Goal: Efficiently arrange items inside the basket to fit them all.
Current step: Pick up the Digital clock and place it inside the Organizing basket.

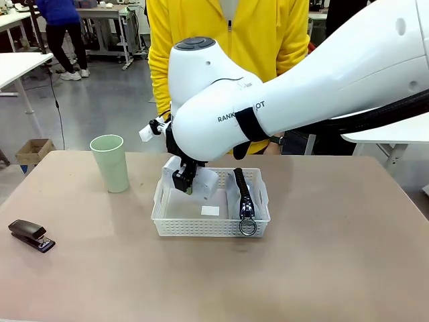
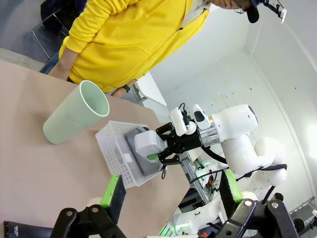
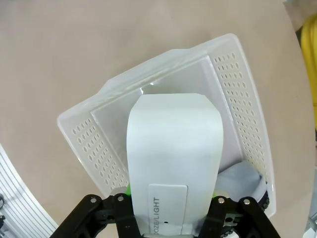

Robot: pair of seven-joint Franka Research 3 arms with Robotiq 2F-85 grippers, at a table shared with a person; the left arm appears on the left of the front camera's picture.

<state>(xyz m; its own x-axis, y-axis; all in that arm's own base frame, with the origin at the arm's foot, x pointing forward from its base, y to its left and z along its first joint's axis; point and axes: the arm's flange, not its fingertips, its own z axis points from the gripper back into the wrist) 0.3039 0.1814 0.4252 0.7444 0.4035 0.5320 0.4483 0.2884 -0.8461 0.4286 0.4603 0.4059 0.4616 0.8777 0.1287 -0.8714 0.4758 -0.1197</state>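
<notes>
The white basket (image 1: 208,228) sits mid-table, in front of a person in a yellow jacket. Inside, along its right side, lies the grey zip pouch (image 1: 241,191), its ring pull hanging over the front rim. My right gripper (image 1: 186,182) is shut on the white box (image 1: 210,183), held tilted over the basket's left part. The right wrist view has the box (image 3: 173,158) between my fingers above the basket (image 3: 237,99), the pouch (image 3: 240,181) beside it. The pale green cup (image 1: 110,163) stands upright to the left. The black stapler (image 1: 30,235) lies near the left edge. My left gripper (image 2: 171,177) is open, away from the basket (image 2: 116,158).
The person stands close behind the table's far edge, hands partly hidden behind my right arm. In the left wrist view the cup (image 2: 74,119) is nearest, with the right gripper (image 2: 166,148) and box (image 2: 148,143) beyond it. Bare tabletop lies right of and in front of the basket.
</notes>
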